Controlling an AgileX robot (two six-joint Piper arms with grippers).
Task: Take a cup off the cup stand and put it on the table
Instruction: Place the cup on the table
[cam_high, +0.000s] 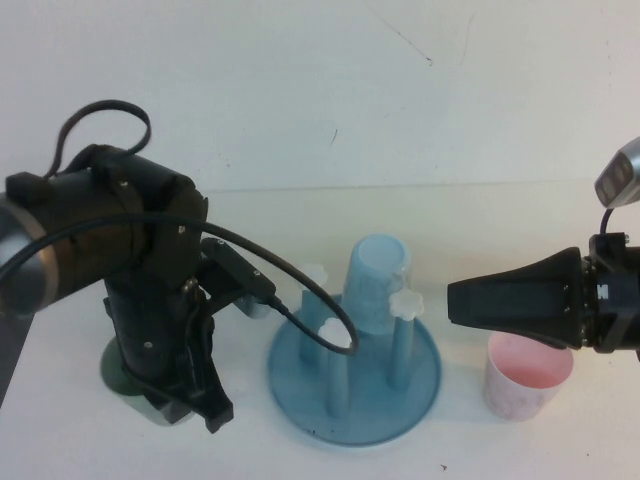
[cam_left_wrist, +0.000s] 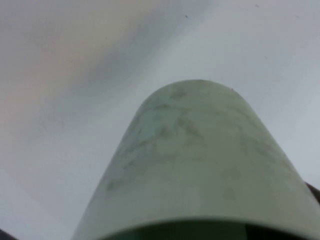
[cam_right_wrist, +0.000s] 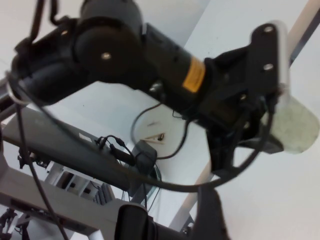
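The pale mint-green cup (cam_left_wrist: 200, 160) fills the left wrist view. My left gripper (cam_high: 205, 412) is shut on it, low over the left of the white table (cam_high: 520, 210), left of the cup stand. From above the arm hides most of the cup; a green edge (cam_high: 112, 372) shows. The right wrist view shows the cup (cam_right_wrist: 299, 131) in the left gripper (cam_right_wrist: 277, 112). I cannot tell whether it touches the table. The blue cup stand (cam_high: 300, 385) with white-capped pegs stands in the middle. My right gripper (cam_high: 450, 301) is partly open and empty, level with the stand's right side and pointing at it.
A light blue cup (cam_high: 376, 282) sits upside down on a back peg of the stand. A pink cup (cam_high: 527, 375) stands upright on the table below my right gripper. The left arm's black cable (cam_high: 300, 320) droops over the stand's left side.
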